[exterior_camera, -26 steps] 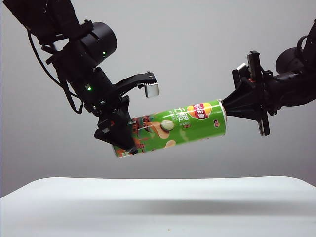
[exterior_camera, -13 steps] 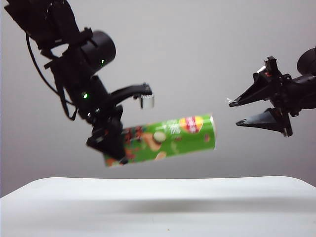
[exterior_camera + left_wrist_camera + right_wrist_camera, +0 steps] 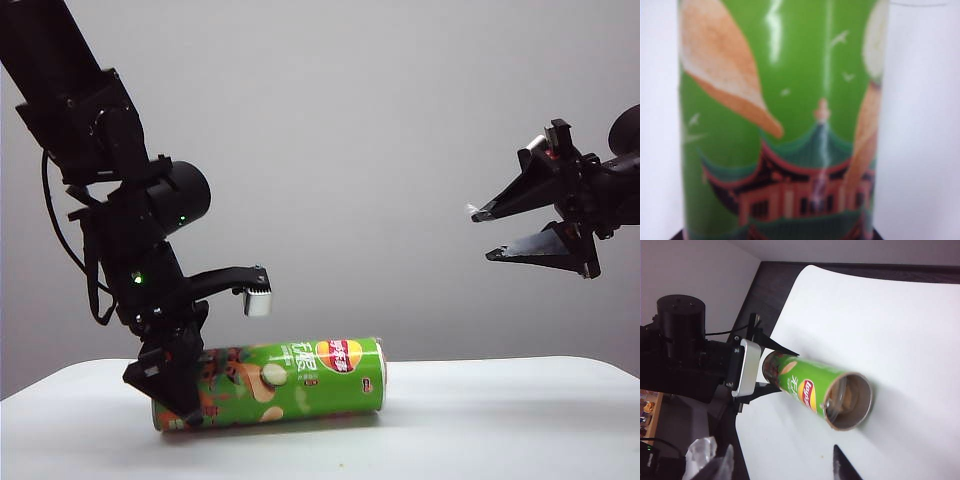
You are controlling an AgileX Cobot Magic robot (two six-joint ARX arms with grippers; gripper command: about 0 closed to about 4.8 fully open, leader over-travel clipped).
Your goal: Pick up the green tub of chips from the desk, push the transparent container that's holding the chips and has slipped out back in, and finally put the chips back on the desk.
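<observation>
The green tub of chips [image 3: 290,380] lies on its side on the white desk [image 3: 480,420]. My left gripper [image 3: 205,365] is shut on its closed end, which fills the left wrist view as green can wall [image 3: 780,100]. From the right wrist view I look into the can's open mouth [image 3: 849,401]. The transparent container [image 3: 836,396] sits inside it, with the chips [image 3: 847,399] dim behind the clear plastic. My right gripper [image 3: 482,234] hangs open high at the right, well away from the can, with nothing between its fingers [image 3: 836,460].
A plain grey wall stands behind the desk. In the right wrist view the desk's rounded edge [image 3: 785,305] drops to dark floor. A scrap of clear material [image 3: 700,452] clings beside one right finger.
The left arm has lowered the can from mid-air down onto the desk. The right gripper has opened, left the can's open end and drawn back to the right.
</observation>
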